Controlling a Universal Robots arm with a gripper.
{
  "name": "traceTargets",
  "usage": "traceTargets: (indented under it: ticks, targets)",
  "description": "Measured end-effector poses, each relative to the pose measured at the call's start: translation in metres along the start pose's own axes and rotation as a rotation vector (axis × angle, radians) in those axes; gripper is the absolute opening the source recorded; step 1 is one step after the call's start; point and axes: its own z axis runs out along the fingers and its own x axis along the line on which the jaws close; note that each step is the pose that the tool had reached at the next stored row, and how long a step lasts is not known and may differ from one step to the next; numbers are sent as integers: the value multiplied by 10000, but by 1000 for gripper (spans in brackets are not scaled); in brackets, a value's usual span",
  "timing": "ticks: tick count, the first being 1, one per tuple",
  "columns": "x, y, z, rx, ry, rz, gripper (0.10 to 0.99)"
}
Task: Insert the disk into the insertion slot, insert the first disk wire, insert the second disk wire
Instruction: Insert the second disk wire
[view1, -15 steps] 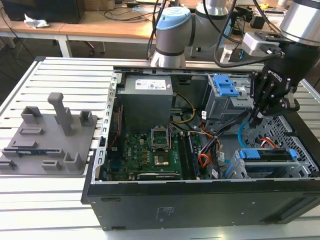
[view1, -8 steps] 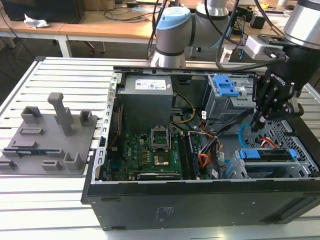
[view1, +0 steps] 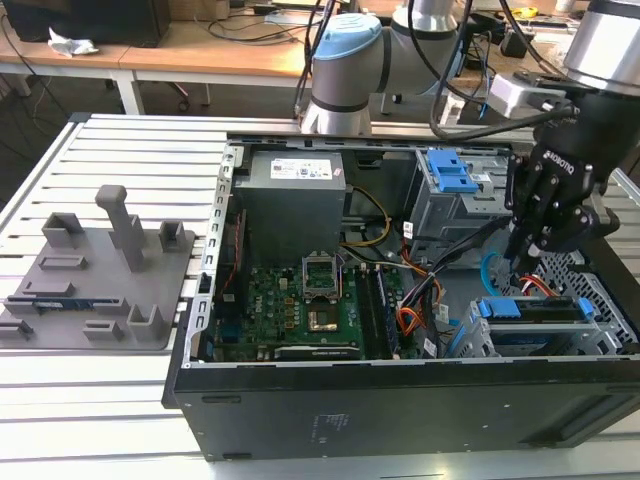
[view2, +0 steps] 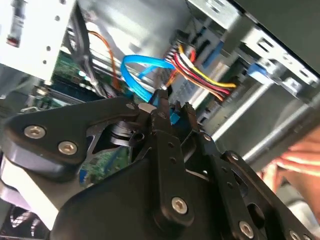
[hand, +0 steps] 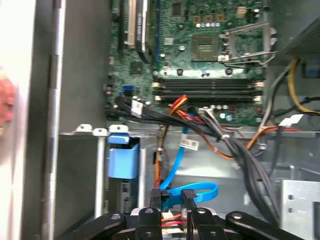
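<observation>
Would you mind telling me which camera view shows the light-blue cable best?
The first wrist view: the second disk wire shows its loop and a long run beyond it. In the second wrist view the loop shows, one end behind the gripper. The exterior view gives a short blue arc of it.

You have an open black computer case (view1: 400, 420) lying on a slatted metal table (view1: 90, 400). Inside it, a green motherboard (view1: 290, 305) sits next to a grey power supply (view1: 293, 205). A grey plastic holder (view1: 100, 270) rests on the table, at the exterior view's left of the case.
</observation>
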Motion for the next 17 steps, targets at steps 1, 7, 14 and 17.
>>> traceTargets:
  ticks: [1,7,14,17]
  targets:
    - [-9,4,-65,-3,84,6,298]
    - [-70,19,-225,-50,1511,101,298]
    - [-76,154,-205,865,1537,380,298]
    - [-82,162,-199,849,1535,435,298]
